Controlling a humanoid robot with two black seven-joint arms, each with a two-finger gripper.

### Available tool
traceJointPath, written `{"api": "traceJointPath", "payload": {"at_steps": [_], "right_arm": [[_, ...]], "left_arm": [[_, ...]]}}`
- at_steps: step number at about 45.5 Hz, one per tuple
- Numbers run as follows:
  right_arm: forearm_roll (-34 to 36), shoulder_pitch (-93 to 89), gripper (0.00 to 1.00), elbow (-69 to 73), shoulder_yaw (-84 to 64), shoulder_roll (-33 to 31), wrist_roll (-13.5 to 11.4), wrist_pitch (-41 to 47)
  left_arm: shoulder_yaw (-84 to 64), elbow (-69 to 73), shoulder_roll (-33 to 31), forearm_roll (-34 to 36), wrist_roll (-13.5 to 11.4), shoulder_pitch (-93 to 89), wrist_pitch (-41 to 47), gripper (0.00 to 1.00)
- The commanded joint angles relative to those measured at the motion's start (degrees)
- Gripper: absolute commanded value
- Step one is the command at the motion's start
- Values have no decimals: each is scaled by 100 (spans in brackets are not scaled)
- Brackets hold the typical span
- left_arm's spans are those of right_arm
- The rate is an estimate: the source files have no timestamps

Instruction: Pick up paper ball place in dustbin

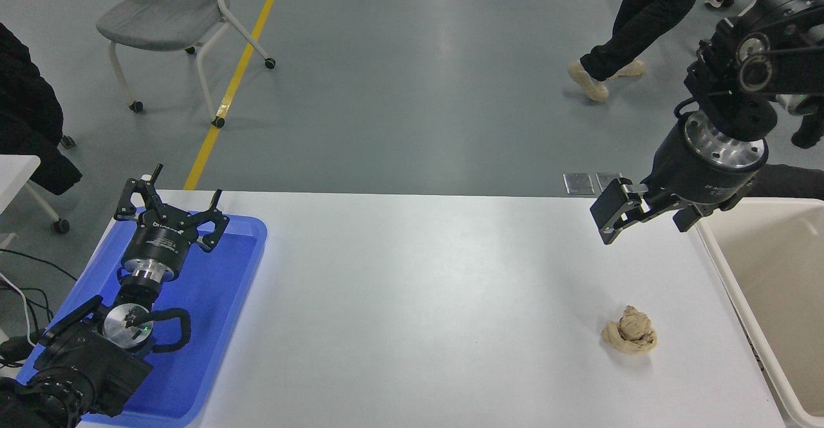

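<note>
From my seat, the paper ball (pixel 630 331) lies on the white table (pixel 412 299) toward its near right side, nearer the camera than my right gripper (pixel 647 217) and almost straight below it in the head view, so the right arm is clearly the closer one while the left gripper (pixel 170 212) sits parked and spread open over the blue tray (pixel 212 325). My right gripper hangs above the table with its fingers released, holding nothing, just beside the dustbin (pixel 727 273). The ball is a lumpy tan wad with brownish folds and no clear long axis, lying near the dustbin's left wall but apart from it
</note>
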Motion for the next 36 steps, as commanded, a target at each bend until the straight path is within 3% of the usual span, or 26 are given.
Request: {"api": "traceJointPath", "payload": {"at_steps": [1,17,26,36], "right_arm": [[-25,-14,100,-3,-56,-88,-55,-108],[-174,-383,100,-56,-47,-237,-55,-257],[-253,-1007,100,-275,137,-580,-37,-987],[-1325,-2280,100,-723,795,-1344,16,-1058]], "left_arm": [[0,0,0,0,9,0,0,100],[0,0,0,0,0,0,0,100],[0,0,0,0,0,0,0,100],[0,-17,0,0,0,0,0,100]]}}
